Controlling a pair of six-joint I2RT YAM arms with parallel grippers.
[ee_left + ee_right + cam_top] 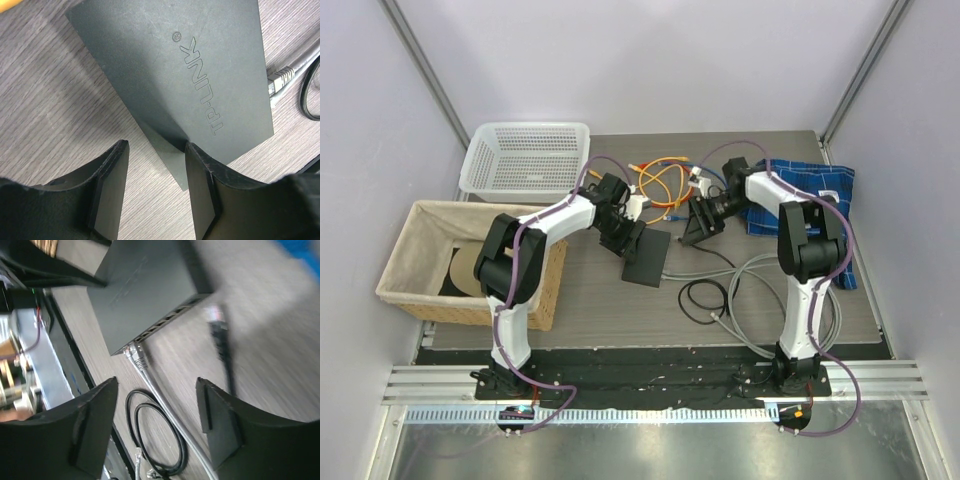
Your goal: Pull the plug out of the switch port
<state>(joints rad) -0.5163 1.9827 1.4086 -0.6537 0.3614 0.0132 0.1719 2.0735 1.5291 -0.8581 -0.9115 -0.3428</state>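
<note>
The switch (646, 257) is a flat matte-black box; in the left wrist view its top (175, 65) carries an embossed logo. My left gripper (156, 146) is open and straddles one corner of it. The right finger (200, 185) rests against the box and the left finger (107, 190) stands apart over bare table. A grey plug (136, 356) lies at the end of the socket row (165, 322) with its clear tip showing; I cannot tell whether it sits inside. My right gripper (156, 382) hangs open above the plug's grey cable, holding nothing.
A black cable coil (705, 298) and grey cable loops (750, 300) lie right of the switch. Orange cables (660, 185) sit behind it. A white basket (525, 160) and a wicker basket (470, 265) stand at the left, and a blue cloth (810, 195) lies at the right.
</note>
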